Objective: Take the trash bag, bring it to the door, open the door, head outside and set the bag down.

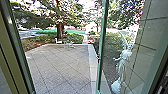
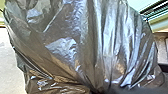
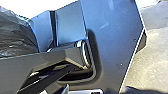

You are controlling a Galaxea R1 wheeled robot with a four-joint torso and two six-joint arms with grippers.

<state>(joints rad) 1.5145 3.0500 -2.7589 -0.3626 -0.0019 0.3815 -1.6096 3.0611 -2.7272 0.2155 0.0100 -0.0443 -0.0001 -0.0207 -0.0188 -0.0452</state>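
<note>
Open glass door (image 1: 100, 50), paved yard (image 1: 60, 62) beyond

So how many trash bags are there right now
1. The dark trash bag is close in front of the left wrist camera; the right wrist view seems to show the same one. Another could be hidden behind it.

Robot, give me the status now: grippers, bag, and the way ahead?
Grippers: state unclear. Trash bag close to left wrist camera. Glass door open, paving ahead.
</note>
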